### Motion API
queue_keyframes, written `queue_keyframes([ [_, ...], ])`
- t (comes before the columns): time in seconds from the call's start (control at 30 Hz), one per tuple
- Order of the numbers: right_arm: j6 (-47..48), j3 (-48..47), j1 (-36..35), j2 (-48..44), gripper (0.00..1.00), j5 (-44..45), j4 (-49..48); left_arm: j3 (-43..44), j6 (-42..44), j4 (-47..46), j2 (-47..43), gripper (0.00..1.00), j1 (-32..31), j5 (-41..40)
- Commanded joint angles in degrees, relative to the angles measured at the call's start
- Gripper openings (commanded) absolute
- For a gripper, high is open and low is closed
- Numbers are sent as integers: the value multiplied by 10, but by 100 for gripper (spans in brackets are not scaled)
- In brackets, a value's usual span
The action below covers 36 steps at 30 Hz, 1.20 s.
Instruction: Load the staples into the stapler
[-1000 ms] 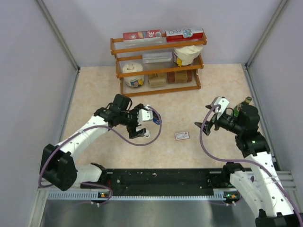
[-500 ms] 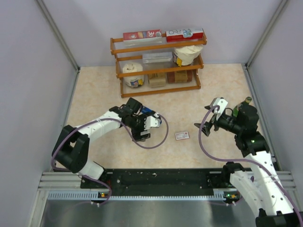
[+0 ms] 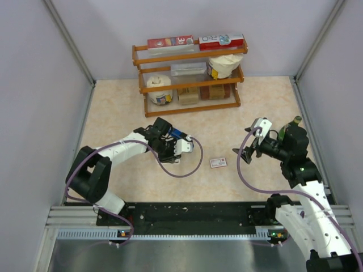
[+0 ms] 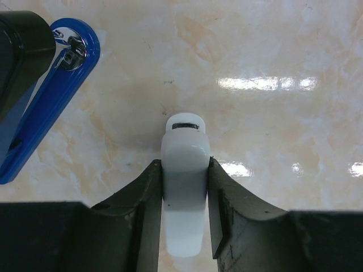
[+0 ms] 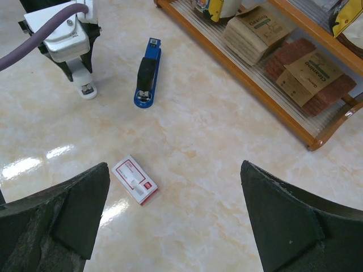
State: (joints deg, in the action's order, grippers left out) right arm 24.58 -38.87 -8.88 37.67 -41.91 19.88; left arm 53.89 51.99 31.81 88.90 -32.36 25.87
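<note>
My left fingers (image 4: 148,192) are clamped on the sides of the white stapler (image 4: 184,141), which stands on the worktop (image 5: 238,136) with its nose poking out past my fingertips. The blue stapler (image 5: 146,73) lies just beside it, flat on the worktop and not touched by me.

My right fingers (image 5: 68,209) are spread wide and hold nothing. They hang above the worktop, well apart from everything on it.

The staples are, as far as I can tell, all inside their small red-and-white box (image 5: 135,180). It lies flat on the worktop between my two arms, nearer my right fingers than my left, and it looks shut. I see no loose strip anywhere.

So I judge the task barely begun. I have a grip on one stapler and that is all. The white stapler is not yet opened, the box not yet opened, no strip taken out, nothing loaded. Almost every step is left to do.
</note>
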Motion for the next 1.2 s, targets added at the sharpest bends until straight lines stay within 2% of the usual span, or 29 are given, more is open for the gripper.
queue_keyframes([
  [0.0,12,1,-4,3,96,-10,-12,6,-5,-21,-1,30,-4,8],
  [0.17,12,2,-4,3,96,-9,-12,5,-13,-24,-8,23,-5,9],
  [0.43,8,4,-4,6,95,-30,-14,32,-33,6,-59,0,-9,28],
  [0.7,-7,-1,-8,8,94,-75,-20,71,-79,43,-135,0,-32,81],
  [0.83,-17,-16,-29,28,89,-88,-30,89,-109,54,-166,0,-37,116],
  [1.1,-9,-83,-115,102,79,-118,-46,211,-166,128,-175,0,-39,204],
  [1.17,-5,-105,-148,127,77,-100,-46,230,-187,131,-175,0,-39,223],
])
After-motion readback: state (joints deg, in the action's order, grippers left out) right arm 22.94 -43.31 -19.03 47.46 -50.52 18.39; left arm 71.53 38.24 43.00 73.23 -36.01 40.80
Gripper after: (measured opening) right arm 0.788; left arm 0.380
